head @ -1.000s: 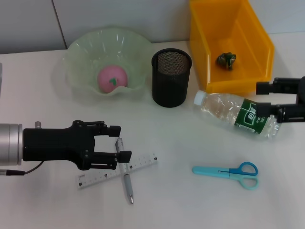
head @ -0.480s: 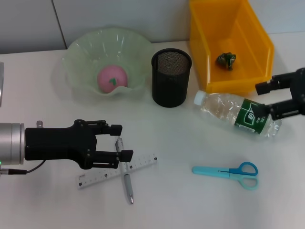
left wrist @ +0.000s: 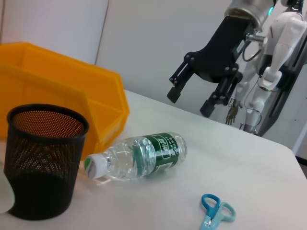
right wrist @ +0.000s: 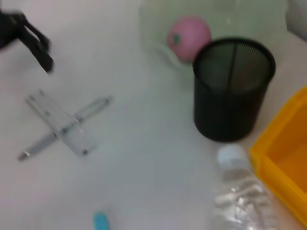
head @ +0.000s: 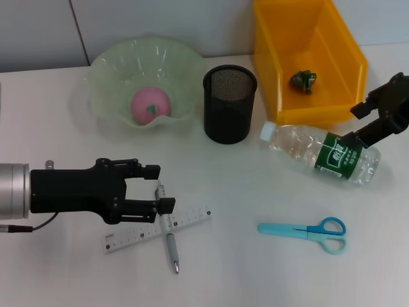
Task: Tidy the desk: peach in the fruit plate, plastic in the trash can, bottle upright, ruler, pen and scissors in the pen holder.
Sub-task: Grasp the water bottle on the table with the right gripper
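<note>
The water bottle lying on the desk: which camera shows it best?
The left wrist view: the whole bottle lies on its side, white cap to base, with the right hand open just above its base. The head view also shows it whole but farther off; the right wrist view catches only its cap end.

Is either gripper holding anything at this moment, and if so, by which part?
Nothing is held. The left gripper is open by the pen and ruler, which lie crossed on the desk. The right gripper is open above the lying bottle's base end.
</note>
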